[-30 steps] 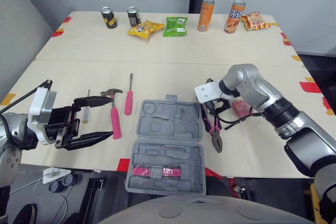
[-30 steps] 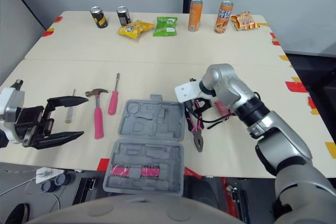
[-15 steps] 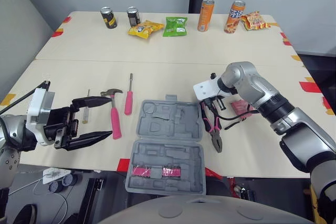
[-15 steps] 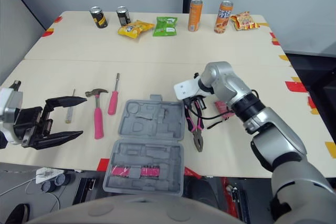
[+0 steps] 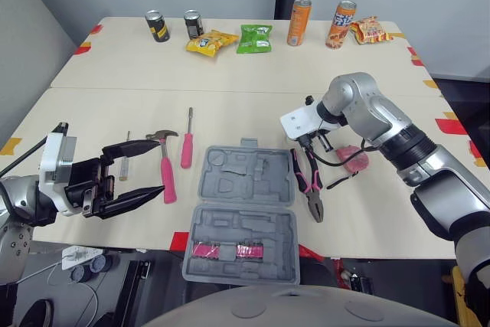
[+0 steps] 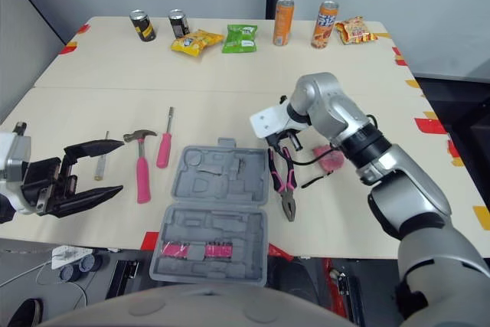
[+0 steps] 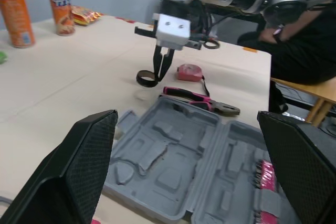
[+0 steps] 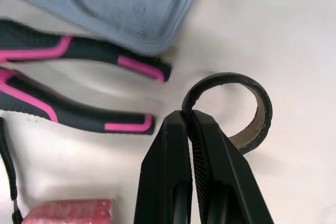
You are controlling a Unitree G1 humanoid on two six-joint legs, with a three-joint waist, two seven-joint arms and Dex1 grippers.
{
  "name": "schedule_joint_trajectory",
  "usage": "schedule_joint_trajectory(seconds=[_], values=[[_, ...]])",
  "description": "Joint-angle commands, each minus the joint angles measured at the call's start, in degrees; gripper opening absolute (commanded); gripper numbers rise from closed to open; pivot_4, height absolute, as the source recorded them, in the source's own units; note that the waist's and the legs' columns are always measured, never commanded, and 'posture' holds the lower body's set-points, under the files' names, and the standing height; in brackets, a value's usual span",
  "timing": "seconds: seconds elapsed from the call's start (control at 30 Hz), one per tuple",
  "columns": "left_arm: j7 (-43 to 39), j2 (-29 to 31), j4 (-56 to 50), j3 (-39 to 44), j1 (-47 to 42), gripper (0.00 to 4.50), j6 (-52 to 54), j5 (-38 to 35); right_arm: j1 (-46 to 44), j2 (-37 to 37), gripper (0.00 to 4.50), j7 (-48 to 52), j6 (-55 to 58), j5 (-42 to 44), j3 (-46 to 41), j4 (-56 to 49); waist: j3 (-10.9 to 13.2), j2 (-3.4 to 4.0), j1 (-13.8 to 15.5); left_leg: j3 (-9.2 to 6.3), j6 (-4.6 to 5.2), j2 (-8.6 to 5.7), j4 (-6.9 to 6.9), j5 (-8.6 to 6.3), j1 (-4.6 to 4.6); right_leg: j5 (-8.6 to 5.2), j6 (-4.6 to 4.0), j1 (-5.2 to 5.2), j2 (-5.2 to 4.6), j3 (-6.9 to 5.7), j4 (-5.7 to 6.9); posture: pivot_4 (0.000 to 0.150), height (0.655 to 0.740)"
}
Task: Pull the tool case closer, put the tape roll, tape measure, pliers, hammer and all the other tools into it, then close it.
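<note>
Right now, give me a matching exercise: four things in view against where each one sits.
1 black tape roll
2 pink-handled pliers
3 pink-handled hammer
4 grey plastic tool case

A open at the table's near edge
B pinched by the right gripper
C on the table, left of the case
D on the table, right of the case

Pairs: 1-B, 2-D, 3-C, 4-A

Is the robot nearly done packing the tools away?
Not yet. The tool case sits open at the near edge of the table, with none of the loose tools in it. The right gripper has its jaws shut on the tape roll, beside the case. The pliers, tape measure, hammer and screwdriver lie on the table, and the case needs closing afterwards.
</note>
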Motion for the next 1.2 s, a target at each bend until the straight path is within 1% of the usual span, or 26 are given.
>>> schedule_joint_trajectory(seconds=[0.03,0.1,0.23,0.43,0.73,0.83,1.2], values=[[2.13,-1.5,-1.58,2.2,1.43,4.5,-1.11,-0.05,-3.45,3.05,0.02,3.37,2.92,0.71,1.02,-4.44,0.0,0.0,-0.2,0.03,0.0,0.0,0.0,0.0,0.0,0.0,0.0,-0.02,0.0,0.03,0.01,0.15,0.7385],[2.91,-2.08,-1.93,2.28,2.01,4.5,-1.35,0.07,-4.47,4.87,0.02,3.07,4.15,0.92,1.63,-4.75,0.0,0.0,-0.38,0.03,0.0,0.01,0.0,0.0,0.02,0.0,0.0,-0.04,0.02,0.04,0.03,0.15,0.7385],[5.05,-3.52,-2.69,3.71,4.33,4.5,-2.09,0.23,-6.7,12.45,0.02,1.54,6.27,0.82,5.04,-4.03,0.0,-0.01,-0.5,0.03,0.0,0.02,0.01,0.0,0.01,0.0,-0.01,-0.07,0.02,0.04,0.05,0.15,0.7385],[5.08,-3.21,-1.78,5.63,7.09,4.5,-2.95,0.65,-7.95,18.83,0.02,-0.06,7.07,0.47,8.29,-1.27,0.0,-0.08,-0.06,0.02,-0.01,0.01,0.03,0.0,-0.02,0.0,0.0,-0.08,-0.02,0.0,0.05,0.15,0.7385],[4.92,-2.68,-0.5,6.49,7.76,4.5,-2.77,1.19,-9.38,25.4,0.02,-3.57,5.51,-0.44,11.57,5.36,0.0,-0.09,-0.54,0.03,-0.04,0.02,0.03,0.0,0.02,0.0,-0.01,-0.12,-0.01,0.01,0.03,0.15,0.7385],[4.8,-2.59,-0.04,6.8,8.1,4.5,-2.72,1.34,-9.55,27.51,0.02,-5.98,4.12,-1.32,12.31,9.11,0.0,-0.09,-0.56,0.04,-0.05,0.02,0.03,0.0,0.02,0.0,-0.01,-0.13,-0.01,0.02,0.08,0.15,0.7385],[2.79,-3.01,4.14,8.92,9.36,4.5,-3.1,0.95,-9.43,31.65,0.02,-12.08,-0.45,-2.89,12.9,19.31,-0.01,-0.1,-0.68,0.06,-0.07,0.02,0.03,0.01,0.02,0.0,-0.01,-0.16,0.0,0.03,0.07,0.15,0.7385]])
